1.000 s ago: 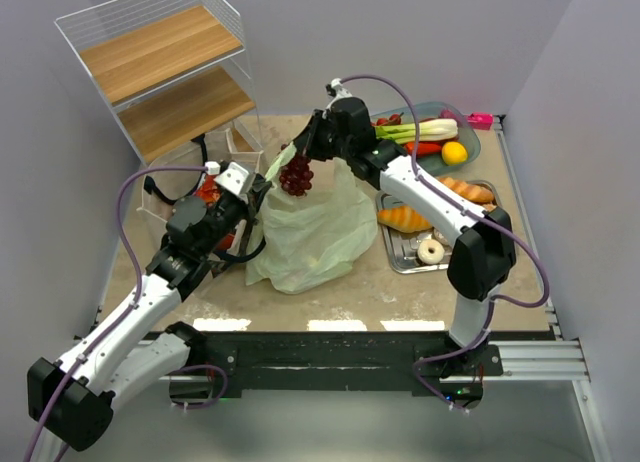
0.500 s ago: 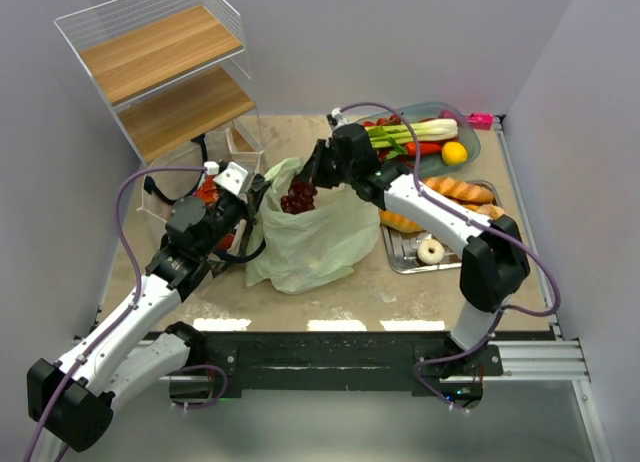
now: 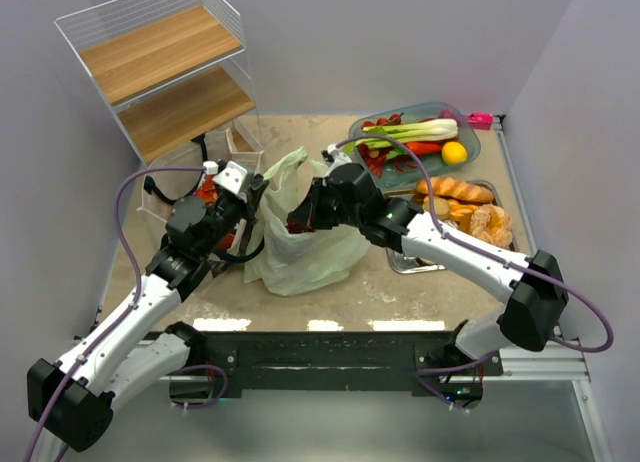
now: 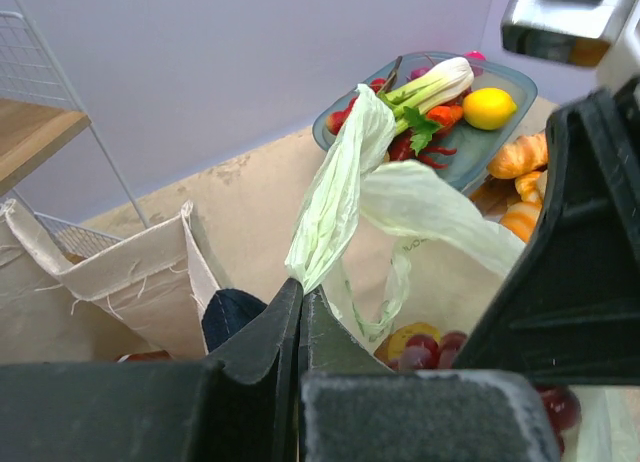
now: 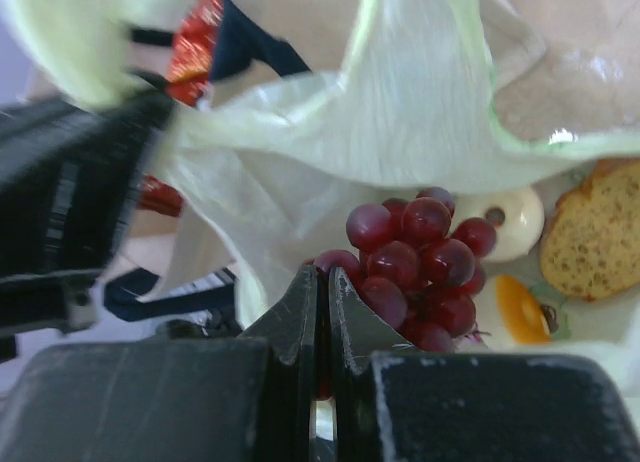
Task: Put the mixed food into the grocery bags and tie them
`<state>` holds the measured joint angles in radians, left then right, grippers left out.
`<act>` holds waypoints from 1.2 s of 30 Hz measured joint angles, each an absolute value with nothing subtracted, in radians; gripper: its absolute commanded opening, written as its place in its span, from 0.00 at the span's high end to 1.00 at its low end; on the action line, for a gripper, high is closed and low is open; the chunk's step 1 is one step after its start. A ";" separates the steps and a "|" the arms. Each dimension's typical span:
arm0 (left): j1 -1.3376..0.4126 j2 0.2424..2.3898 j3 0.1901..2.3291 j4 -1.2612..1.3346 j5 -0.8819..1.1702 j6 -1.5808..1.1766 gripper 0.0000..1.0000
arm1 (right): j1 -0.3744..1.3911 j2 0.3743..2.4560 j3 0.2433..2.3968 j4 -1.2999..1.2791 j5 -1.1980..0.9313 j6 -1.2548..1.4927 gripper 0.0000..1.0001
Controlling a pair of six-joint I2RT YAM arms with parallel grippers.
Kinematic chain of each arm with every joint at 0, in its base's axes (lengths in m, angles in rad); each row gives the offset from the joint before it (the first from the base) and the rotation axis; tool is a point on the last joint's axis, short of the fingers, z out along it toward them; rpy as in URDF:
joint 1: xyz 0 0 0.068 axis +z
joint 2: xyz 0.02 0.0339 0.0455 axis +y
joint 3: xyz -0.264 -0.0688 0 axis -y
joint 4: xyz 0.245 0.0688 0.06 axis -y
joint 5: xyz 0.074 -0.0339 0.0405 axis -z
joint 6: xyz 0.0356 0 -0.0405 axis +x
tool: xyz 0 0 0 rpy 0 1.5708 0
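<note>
L gripper clamped tight on rim of pale-green bag, mid-table, lifting that edge. R gripper pinched closed on grapes; bunch sits inside bag mouth. Canvas tote just left of bag.

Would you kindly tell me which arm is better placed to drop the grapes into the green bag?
The right. The right tool is shut on the grapes, low inside the pale-green bag, while the left tool pinches its handle, holding it open.
</note>
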<state>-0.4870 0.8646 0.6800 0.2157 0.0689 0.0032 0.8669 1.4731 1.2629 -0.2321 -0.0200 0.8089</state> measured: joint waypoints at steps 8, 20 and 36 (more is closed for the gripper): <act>-0.487 0.863 0.680 0.215 0.064 0.003 1.00 | 0.899 1.508 1.156 -0.259 0.003 0.840 1.00; -0.487 0.808 0.680 0.212 0.065 0.003 1.00 | 0.903 1.661 1.180 -0.411 0.231 0.804 0.93; -0.487 0.830 0.680 0.197 0.078 0.003 1.00 | 0.908 1.558 1.282 -0.559 0.291 0.709 0.13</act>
